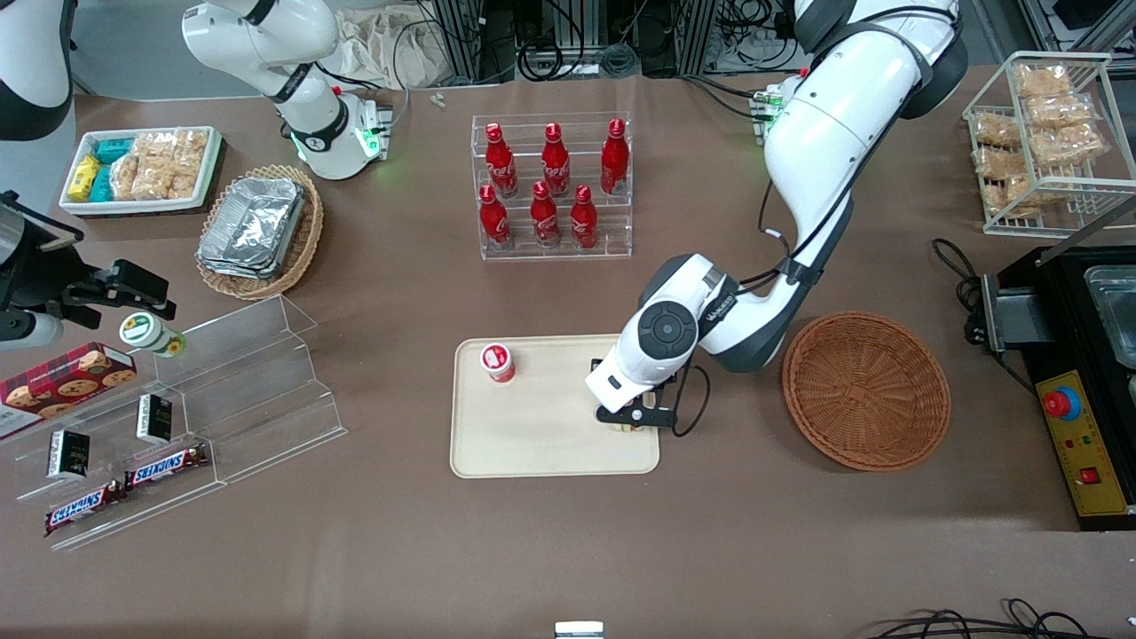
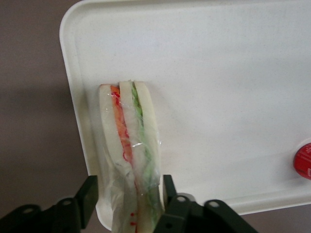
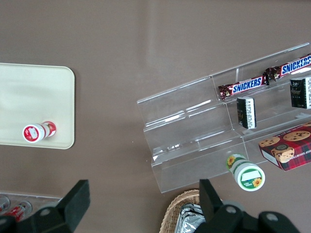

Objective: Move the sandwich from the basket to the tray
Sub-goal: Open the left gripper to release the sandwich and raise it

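The pincer (image 2: 129, 204) grips the sandwich (image 2: 130, 145) low over the tray (image 2: 218, 97), at the edge nearest the basket (image 1: 865, 389); next, let go.

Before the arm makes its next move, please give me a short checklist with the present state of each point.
1. Sandwich is over the tray, at the tray's end nearer the basket: ok.
2. Sandwich lies fully inside the tray rim: cannot tell; its end by the gripper is near the rim.
3. Gripper fingers stand on either side of the sandwich: ok. Whether they have let go: cannot tell.
4. Basket holds nothing more: ok.
5. Red-capped cup on the tray is well apart from the sandwich: ok.
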You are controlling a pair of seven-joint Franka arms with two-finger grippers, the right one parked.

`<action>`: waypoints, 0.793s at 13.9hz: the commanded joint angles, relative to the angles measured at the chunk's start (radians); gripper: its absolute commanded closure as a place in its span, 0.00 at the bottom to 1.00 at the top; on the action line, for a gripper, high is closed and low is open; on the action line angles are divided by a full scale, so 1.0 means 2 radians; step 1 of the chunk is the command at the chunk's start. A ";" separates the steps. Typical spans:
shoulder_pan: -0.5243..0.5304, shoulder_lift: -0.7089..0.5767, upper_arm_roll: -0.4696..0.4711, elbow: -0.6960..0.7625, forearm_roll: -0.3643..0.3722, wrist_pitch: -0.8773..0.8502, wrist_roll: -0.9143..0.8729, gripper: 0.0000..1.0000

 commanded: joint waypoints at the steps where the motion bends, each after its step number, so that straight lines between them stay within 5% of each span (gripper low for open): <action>1: 0.000 -0.006 0.002 0.016 0.000 -0.035 -0.005 0.01; 11: 0.079 -0.148 0.003 0.013 0.000 -0.244 0.073 0.01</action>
